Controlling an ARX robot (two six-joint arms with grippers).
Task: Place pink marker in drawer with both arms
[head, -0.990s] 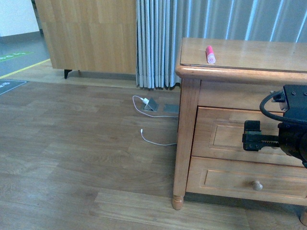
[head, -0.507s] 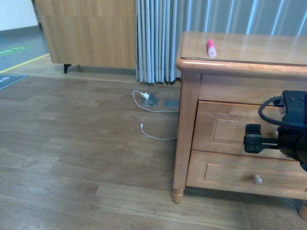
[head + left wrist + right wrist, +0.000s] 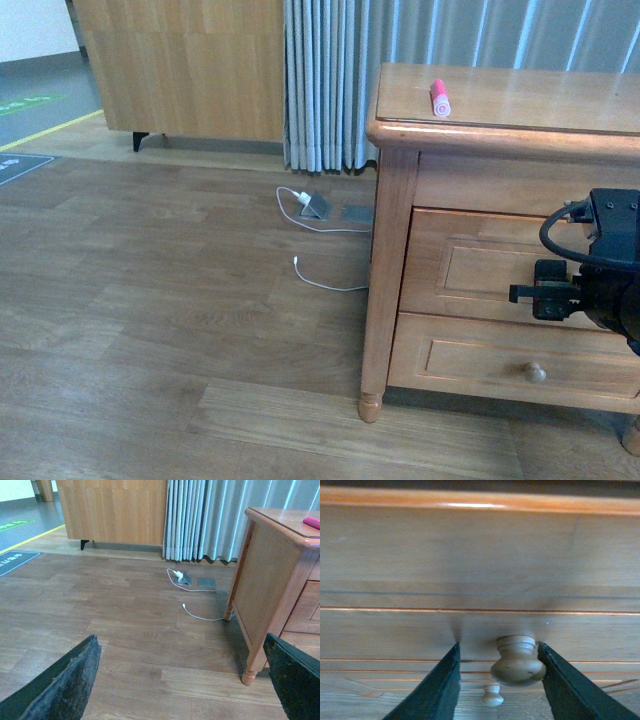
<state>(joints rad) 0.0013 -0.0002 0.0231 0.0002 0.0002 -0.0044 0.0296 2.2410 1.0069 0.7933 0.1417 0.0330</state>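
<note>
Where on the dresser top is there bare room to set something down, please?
Right of the pink marker, the dresser top is bare up to the picture's edge. Crowded: the top drawer's knob, straddled by the right gripper.

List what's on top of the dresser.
Only the pink marker, lying near the left end of the dresser top. The top's right end runs out of frame.

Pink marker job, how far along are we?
Nothing finished: the marker lies on the dresser top and the drawer is shut. In hand: the right gripper is open around the drawer's knob. The left gripper hangs open above the floor. Left to do: open the drawer, move the marker in.
</note>
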